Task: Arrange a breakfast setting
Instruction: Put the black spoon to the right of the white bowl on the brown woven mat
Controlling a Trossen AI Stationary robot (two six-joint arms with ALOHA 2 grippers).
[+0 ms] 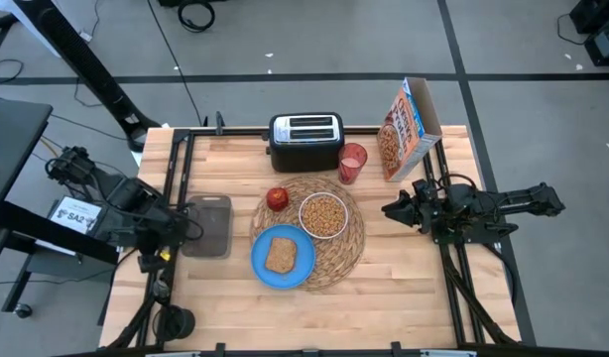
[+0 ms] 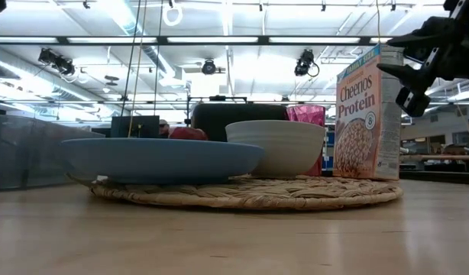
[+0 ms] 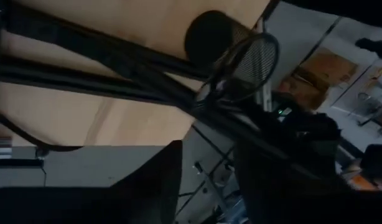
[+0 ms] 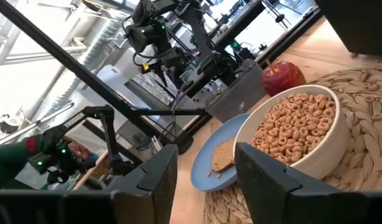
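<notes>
Woven placemat (image 1: pixel 336 248) mid-table holds the plate (image 1: pixel 260 266), toast (image 1: pixel 281 255) and full bowl (image 1: pixel 323 215); the empty right gripper (image 1: pixel 391 209), fingers apart, hovers just right and could clip the cereal box (image 1: pixel 409 129) behind, while the left gripper (image 1: pixel 146 261) looks parted too.

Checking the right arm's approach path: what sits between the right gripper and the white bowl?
High view: between the right gripper and the white bowl lie only bare table and the placemat's rim.
</notes>
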